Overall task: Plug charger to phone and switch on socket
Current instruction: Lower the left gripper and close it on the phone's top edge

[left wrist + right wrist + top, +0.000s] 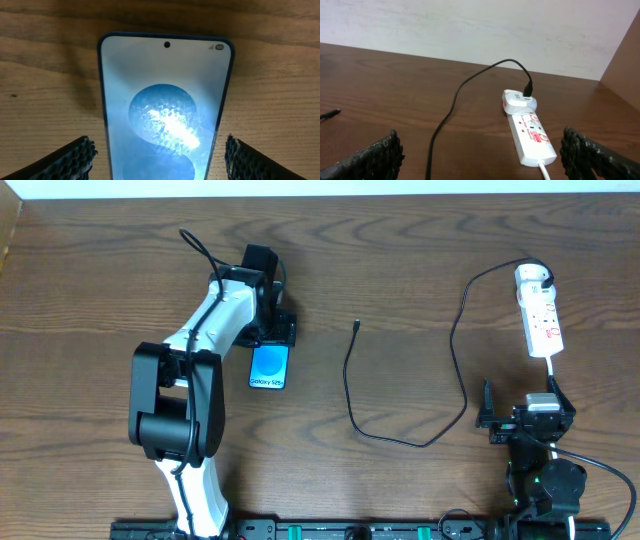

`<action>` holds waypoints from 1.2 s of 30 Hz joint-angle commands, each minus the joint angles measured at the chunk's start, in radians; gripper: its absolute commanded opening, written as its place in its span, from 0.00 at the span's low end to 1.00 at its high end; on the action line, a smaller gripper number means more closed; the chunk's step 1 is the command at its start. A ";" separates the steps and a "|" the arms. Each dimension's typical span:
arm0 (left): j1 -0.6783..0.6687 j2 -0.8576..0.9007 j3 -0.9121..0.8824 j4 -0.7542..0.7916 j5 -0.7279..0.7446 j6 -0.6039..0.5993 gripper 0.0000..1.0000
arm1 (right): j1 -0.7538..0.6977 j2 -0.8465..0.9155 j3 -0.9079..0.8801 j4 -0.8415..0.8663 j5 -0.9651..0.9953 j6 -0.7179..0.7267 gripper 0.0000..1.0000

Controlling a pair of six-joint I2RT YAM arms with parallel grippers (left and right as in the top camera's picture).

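The phone (269, 367) lies flat on the table with its light-blue screen up; it fills the left wrist view (165, 110). My left gripper (270, 330) is open, its two fingers (160, 160) on either side of the phone's far end, apart from its edges. The black charger cable (400, 435) curves across the table; its connector tip (357, 326) lies free, right of the phone. Its white plug (519, 100) sits in the far end of the white socket strip (540, 315). My right gripper (520, 420) is open and empty, near the strip's end (532, 142).
The strip's white cord (543, 170) runs toward my right gripper. A pale wall stands behind the table in the right wrist view. A black rail (350, 530) runs along the table's front edge.
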 commanded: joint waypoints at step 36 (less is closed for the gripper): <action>-0.016 0.065 -0.072 0.016 -0.005 0.005 0.85 | 0.011 -0.006 -0.002 -0.004 -0.003 0.015 0.99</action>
